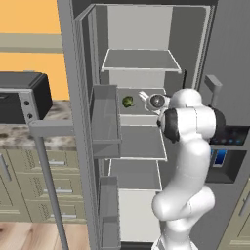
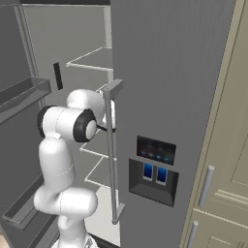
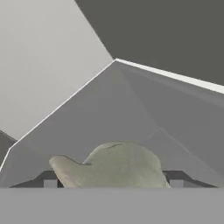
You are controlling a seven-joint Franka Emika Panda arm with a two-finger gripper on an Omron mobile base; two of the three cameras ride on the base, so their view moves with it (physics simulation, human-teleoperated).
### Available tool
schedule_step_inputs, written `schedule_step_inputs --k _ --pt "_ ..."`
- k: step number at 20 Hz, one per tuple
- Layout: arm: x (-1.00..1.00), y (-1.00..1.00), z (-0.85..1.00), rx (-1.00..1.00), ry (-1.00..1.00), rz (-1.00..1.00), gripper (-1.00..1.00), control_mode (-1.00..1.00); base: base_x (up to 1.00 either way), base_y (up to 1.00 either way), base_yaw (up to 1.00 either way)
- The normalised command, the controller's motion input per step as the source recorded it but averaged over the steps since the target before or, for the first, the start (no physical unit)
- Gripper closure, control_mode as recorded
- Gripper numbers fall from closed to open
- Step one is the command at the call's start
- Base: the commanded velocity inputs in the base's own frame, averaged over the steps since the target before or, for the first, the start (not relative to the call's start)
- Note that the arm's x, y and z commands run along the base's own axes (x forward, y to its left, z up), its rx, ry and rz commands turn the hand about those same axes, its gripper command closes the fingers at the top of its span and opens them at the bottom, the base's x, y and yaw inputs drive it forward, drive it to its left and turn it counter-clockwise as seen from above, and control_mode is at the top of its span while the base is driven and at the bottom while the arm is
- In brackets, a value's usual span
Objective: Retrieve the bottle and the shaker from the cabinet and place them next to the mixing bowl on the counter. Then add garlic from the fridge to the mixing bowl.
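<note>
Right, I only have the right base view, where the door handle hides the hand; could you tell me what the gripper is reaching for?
Observer: The hand view shows a pale lump, likely the garlic, right ahead of the gripper.
Operator: Thanks. Are the jaws closed on it?
Observer: No, they stand open, with one tip on either side of it.
Operator: And which shelf is that, please?
Observer: In the left base view the hand is at the second shelf from the top of the fridge, with a small green lump just left of it.
</note>
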Motion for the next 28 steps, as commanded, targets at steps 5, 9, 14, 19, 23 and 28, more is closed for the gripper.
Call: schedule_step_inputs --k 5,9,14,19,23,28 --pt "-1.0 0.97 0.71 0.0 0.2 0.08 1.0 -1.0 0.0 0.0 0.0" --pt "-1.0 0.47 0.99 0.0 0.26 0.09 1.0 -1.0 0.0 0.0 0.0" --pt "-0.87 0.0 1.0 0.0 0.38 0.01 1.0 -1.0 0.0 0.0 0.0" --pt "-0.63 0.0 1.0 0.0 0.48 0.0 1.0 -1.0 0.0 0.0 0.0" --pt "-0.33 0.0 1.0 0.0 0.38 0.0 1.0 -1.0 0.0 0.0 0.0" --pt "-0.64 0.04 0.96 0.0 0.32 0.01 1.0 -1.0 0.0 0.0 0.0"
